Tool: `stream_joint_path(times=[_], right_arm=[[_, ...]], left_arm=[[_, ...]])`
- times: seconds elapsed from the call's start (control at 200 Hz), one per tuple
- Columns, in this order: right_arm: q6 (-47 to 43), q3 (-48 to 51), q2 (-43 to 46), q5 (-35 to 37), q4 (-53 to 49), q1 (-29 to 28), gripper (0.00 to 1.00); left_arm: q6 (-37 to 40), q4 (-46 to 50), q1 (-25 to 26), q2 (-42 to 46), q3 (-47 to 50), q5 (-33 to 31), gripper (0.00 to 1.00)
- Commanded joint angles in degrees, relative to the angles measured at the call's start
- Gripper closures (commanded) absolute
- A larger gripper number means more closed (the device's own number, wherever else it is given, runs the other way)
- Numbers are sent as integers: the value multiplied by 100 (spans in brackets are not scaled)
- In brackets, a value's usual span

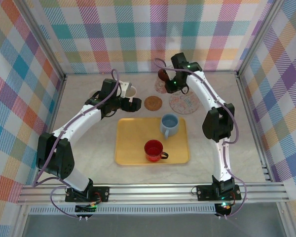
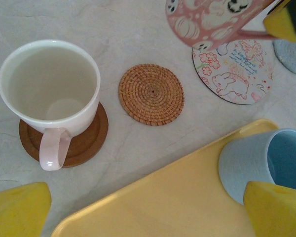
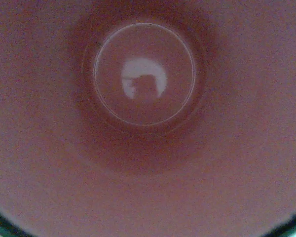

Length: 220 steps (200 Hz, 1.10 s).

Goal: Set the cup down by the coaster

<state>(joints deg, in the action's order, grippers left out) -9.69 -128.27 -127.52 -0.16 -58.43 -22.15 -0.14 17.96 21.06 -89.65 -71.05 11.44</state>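
My right gripper is shut on a pink patterned cup, holding it in the air at the back of the table. In the left wrist view that cup hangs over the edge of a flowery coaster, with a yellow fingertip on its side. The right wrist view looks straight down into the cup's brownish-pink inside. A woven round coaster lies bare. A white cup stands on a brown wooden coaster. My left gripper is open above the tray's corner, with nothing between its fingers.
A yellow tray in the middle carries a blue cup and a red cup. The blue cup sits close to my left gripper's right finger. A grey coaster shows at the right edge. Checked walls enclose the table.
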Motion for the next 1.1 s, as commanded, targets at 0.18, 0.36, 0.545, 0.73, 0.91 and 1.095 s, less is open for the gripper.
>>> stream_joint_path(times=[0.18, 0.36, 0.545, 0.73, 0.91, 1.095], right_arm=[[-345, -457, -223, 227, 174, -325, 100], [-498, -480, -369, 488, 140, -515, 100], [-584, -462, -440, 597, 95, -687, 100], [-547, -403, -476, 745, 53, -773, 100], [-547, -120, -375, 799, 138, -791, 100], [-548, 509, -61, 1000, 578, -843, 100]], left_arm=[[114, 15, -76, -2, 273, -36, 0], [136, 55, -71, 48, 328, -88, 0], [137, 85, -76, 104, 413, -116, 0], [137, 68, -76, 188, 517, -160, 0], [137, 68, -76, 220, 566, -180, 0], [104, 16, -76, 202, 557, -186, 0]])
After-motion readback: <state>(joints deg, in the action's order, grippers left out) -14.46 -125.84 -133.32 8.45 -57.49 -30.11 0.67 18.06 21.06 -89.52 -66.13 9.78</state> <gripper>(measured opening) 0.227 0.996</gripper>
